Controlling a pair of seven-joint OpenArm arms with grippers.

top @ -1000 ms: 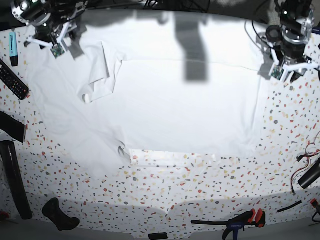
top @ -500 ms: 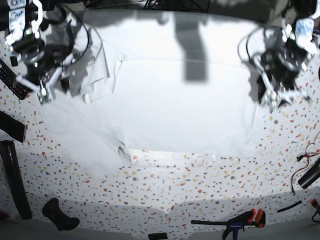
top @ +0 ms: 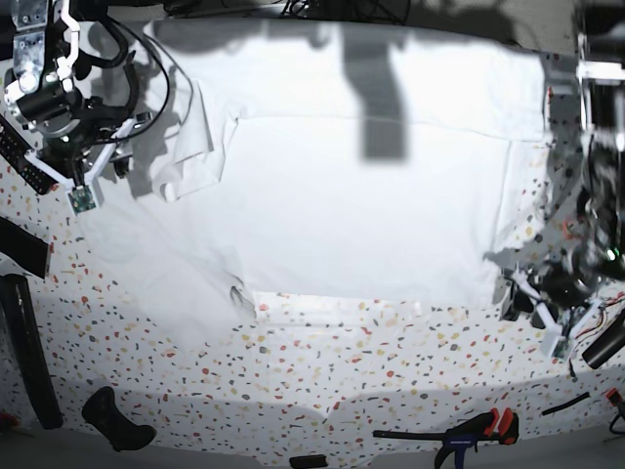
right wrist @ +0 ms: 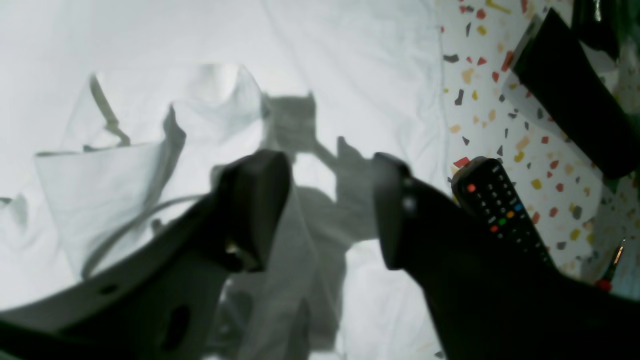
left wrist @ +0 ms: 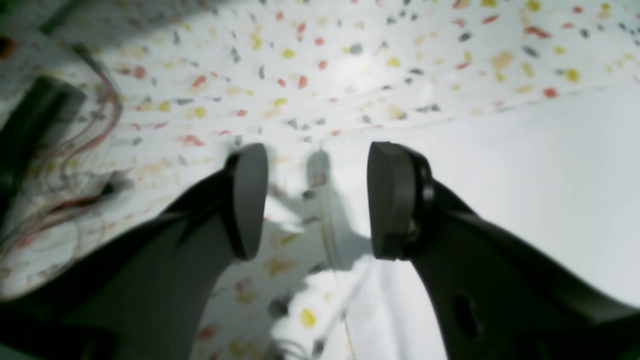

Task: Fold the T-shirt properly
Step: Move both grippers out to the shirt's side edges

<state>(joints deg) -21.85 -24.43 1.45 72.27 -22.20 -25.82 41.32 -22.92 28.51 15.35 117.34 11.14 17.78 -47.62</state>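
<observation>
1. White and thin, the T-shirt (top: 322,195) lies spread flat over most of the speckled table (top: 391,371); one sleeve is folded inward near the base view's upper left, and a rumpled flap sits at its lower left edge.
2. Left tool (left wrist: 315,200) hangs at the shirt's lower corner on the base view's right; its two pads stand well apart with nothing between them; under the gap lies the cloth's edge and the speckled table beside it.
3. Right tool (right wrist: 330,210) hovers over the shirt's edge on the base view's left, close to the folded sleeve; its fingers are parted and hold nothing; shadow of the tool falls on the cloth below.
4. Black remote control (right wrist: 500,210) lies on the table just beside the right tool, off the shirt; a flat black object (right wrist: 575,95) lies farther out.
5. Red and dark wires (left wrist: 75,150) trail on the table near the left tool; a clamp with red handles (top: 469,430) rests at the table's front edge.
</observation>
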